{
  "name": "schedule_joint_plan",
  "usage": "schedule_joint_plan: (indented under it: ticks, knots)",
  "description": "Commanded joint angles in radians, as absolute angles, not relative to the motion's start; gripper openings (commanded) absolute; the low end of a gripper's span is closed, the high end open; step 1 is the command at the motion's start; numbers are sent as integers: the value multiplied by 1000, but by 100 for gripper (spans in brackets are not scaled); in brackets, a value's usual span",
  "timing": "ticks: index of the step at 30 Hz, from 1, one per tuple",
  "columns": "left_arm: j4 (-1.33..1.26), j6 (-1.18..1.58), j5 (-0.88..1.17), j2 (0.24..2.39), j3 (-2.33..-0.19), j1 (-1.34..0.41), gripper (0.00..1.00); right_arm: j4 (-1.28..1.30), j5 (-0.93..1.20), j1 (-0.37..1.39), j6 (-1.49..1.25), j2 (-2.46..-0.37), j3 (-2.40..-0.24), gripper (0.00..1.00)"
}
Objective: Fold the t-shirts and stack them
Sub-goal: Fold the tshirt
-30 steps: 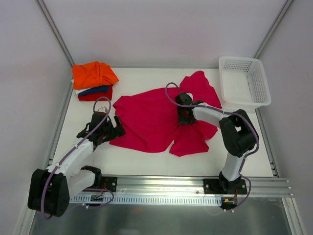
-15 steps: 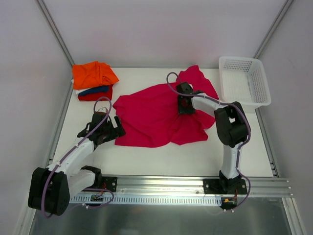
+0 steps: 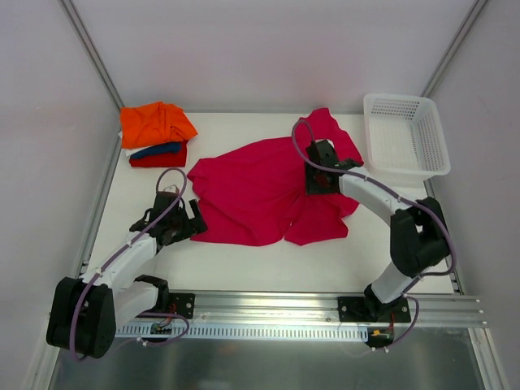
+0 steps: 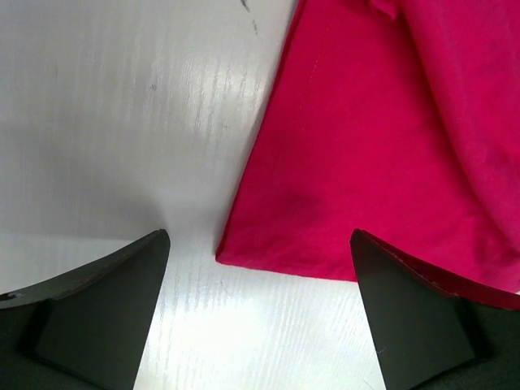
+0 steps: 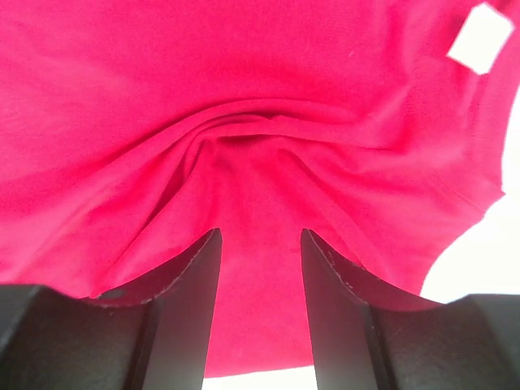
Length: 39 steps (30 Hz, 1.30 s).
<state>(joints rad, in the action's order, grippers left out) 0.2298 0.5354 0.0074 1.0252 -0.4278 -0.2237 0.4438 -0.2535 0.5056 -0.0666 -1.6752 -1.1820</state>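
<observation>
The large magenta t-shirt (image 3: 244, 191) lies crumpled across the middle of the table. My right gripper (image 3: 318, 180) is raised above its right part and is part open; in the right wrist view the t-shirt (image 5: 244, 81) shows between the fingers (image 5: 195, 292). My left gripper (image 3: 193, 221) stands open at the shirt's near left corner (image 4: 231, 252), with the corner between its fingers. Folded orange (image 3: 156, 123), dark blue (image 3: 158, 149) and red (image 3: 158, 159) t-shirts are stacked at the back left.
A white mesh basket (image 3: 406, 134) stands at the back right, close to the shirt's far sleeve. A white label (image 5: 479, 39) shows on the magenta cloth. Metal rails (image 3: 268, 309) run along the table's near edge, and walls stand on both sides.
My right gripper has dragged the magenta cloth back a little and risen; the shirt's near right part has drawn in. The left gripper has shifted slightly nearer.
</observation>
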Motion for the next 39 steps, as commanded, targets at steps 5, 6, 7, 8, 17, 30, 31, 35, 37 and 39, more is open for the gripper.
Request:
schedule_joint_plan:
  ticks: [5, 6, 7, 8, 17, 30, 31, 35, 37, 39]
  knots:
    - [233, 558, -9, 997, -403, -233, 86, 491, -275, 512, -58, -1474, -1154, 48]
    - [235, 560, -6, 999, -402, -233, 82, 492, -275, 512, -58, -1462, -1151, 48]
    - [233, 563, -3, 1003, -403, -232, 79, 494, -273, 512, -60, -1447, -1147, 48]
    - [232, 564, -3, 1006, -403, -232, 74, 494, -270, 512, -61, -1436, -1143, 48]
    - [232, 583, 43, 986, -391, -232, 48, 468, -256, 528, -133, -1295, -962, 48]
    - [232, 591, 58, 988, -377, -233, 5, 455, -271, 618, -301, -1092, -661, 48]
    - [232, 591, 57, 989, -377, -233, 3, 462, -276, 620, -302, -1082, -657, 48]
    - [232, 589, 55, 999, -374, -233, 0, 491, -282, 641, -319, -1032, -640, 48]
    - [232, 588, 52, 999, -376, -235, 0, 503, -301, 653, -330, -1026, -635, 48]
    - [232, 586, 54, 994, -374, -235, 0, 508, -308, 669, -342, -1013, -615, 48]
